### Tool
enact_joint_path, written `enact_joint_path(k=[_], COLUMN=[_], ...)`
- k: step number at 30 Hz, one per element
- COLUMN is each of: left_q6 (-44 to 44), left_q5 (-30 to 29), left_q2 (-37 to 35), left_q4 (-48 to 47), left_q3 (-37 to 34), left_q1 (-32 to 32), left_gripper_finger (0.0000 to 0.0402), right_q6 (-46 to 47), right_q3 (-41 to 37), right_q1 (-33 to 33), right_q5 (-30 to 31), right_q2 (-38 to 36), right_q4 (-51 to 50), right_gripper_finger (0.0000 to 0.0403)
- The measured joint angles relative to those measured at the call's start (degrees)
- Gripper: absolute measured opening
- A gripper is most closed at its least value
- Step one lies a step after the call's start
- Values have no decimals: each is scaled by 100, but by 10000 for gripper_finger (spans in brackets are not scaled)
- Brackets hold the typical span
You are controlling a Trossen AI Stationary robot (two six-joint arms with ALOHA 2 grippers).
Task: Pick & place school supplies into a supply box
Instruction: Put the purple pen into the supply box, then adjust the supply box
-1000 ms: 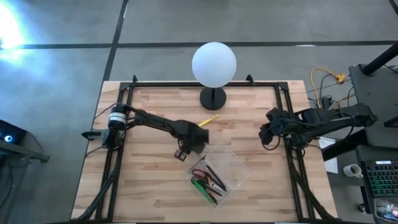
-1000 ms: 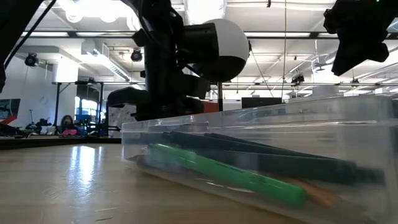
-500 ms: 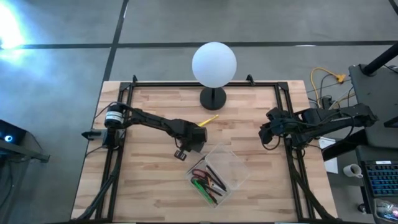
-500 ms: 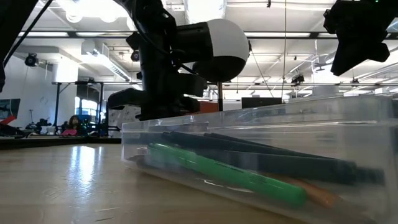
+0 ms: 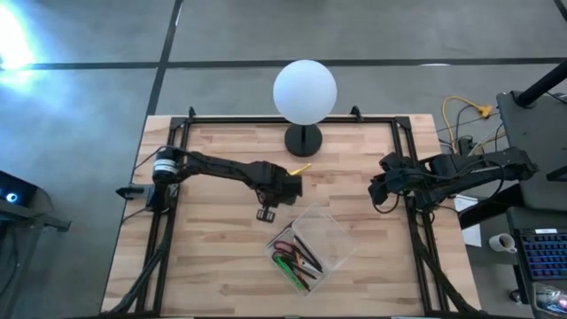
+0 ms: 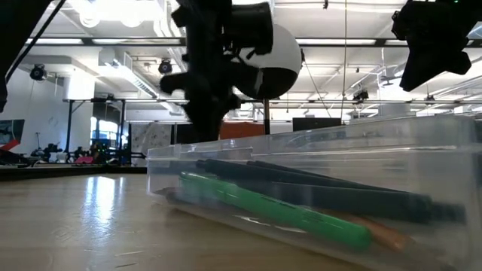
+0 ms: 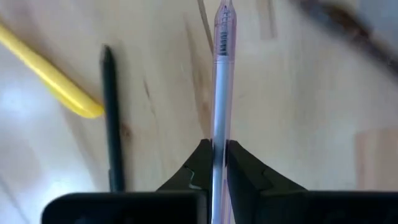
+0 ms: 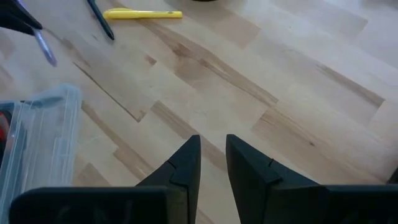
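Left claw [image 7: 214, 163] pinches 1 pen [image 7: 221, 81], apparently above the table [image 7: 298, 112].

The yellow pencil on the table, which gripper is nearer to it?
Left. The left gripper, shut on a pen, is right beside the yellow pencil. The right gripper waits far off at the table's right edge.

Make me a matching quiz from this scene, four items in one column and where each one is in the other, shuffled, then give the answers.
Column one:
1. clear pen
2. yellow pencil
3. green marker
4. right gripper

Column two:
A. lying inside the supply box
B. hanging apart from everything, over bare table
C. pinched in the left gripper
D. lying on the wood beside a dark pen

Pairs: 1-C, 2-D, 3-A, 4-B
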Motion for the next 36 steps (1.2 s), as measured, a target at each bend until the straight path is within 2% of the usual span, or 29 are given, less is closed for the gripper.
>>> enact_joint_path(k=[2, 7, 12, 17, 21, 30, 36], left_q6=[-89, -105, -450, -656, -657, -716, -752], left_q5=[16, 571, 895, 982, 994, 851, 862], left_q2=[-52, -138, 62, 477, 796, 1085, 1187], left_q4=[-100, -35, 377, 853, 945, 1204, 1242], left_q3=[298, 1170, 1606, 1608, 1573, 1557, 1552], left_q1=[-56, -475, -1080, -1699, -1965, -1984, -1981], left_gripper_finger=[8, 8, 8, 8, 17, 51, 60], right_q6=[-23, -163, -192, -192, -193, -192, -192], right_q3=[0, -2, -2, -7, -7, -7, -15], right_q1=[0, -1, 0, 0, 0, 0, 0], right_q5=[2, 7, 7, -9, -38, -89, -181], right_q2=[0, 0, -4, -4, -4, -4, -4], right_q4=[0, -71, -179, -238, -262, -290, -313], right_gripper_finger=[68, 68, 68, 68, 68, 68, 68])
